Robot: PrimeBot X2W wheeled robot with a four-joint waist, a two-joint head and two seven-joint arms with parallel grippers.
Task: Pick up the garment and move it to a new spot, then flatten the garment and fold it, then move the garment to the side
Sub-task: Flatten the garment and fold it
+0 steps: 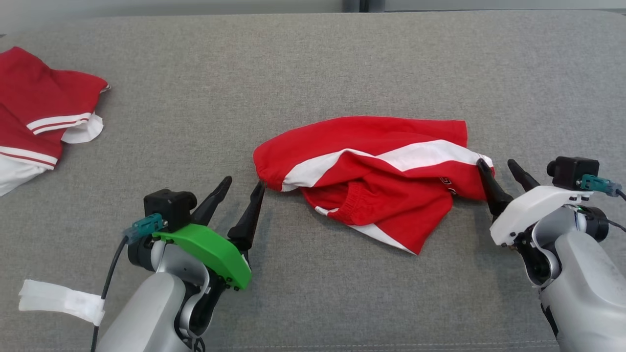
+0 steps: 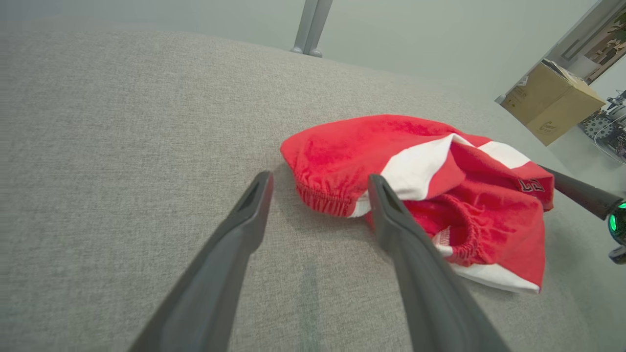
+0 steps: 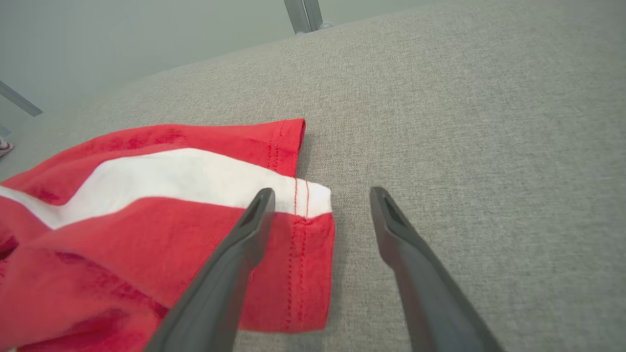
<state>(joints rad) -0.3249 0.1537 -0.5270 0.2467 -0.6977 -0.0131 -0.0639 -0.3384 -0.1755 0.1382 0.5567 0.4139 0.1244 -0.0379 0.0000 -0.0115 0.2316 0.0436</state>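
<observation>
The garment (image 1: 371, 171) is a crumpled pair of red shorts with white stripes, lying in the middle of the grey fabric surface (image 1: 313, 63). My left gripper (image 1: 244, 183) is open at the garment's left end, its right finger by the elastic waistband (image 2: 325, 200). My right gripper (image 1: 499, 166) is open at the garment's right end, its left finger over the hemmed leg edge (image 3: 298, 215). Neither holds cloth. In the left wrist view the garment (image 2: 420, 166) lies just beyond my left gripper (image 2: 318, 183). The right wrist view has my right gripper (image 3: 320, 195) straddling the hem.
A second red-and-white garment (image 1: 39, 112) lies at the far left of the surface. A white strip of tape (image 1: 61, 300) sits near the front left. A cardboard box (image 2: 552, 100) stands on the floor beyond the surface, and a metal post (image 2: 310, 24) behind it.
</observation>
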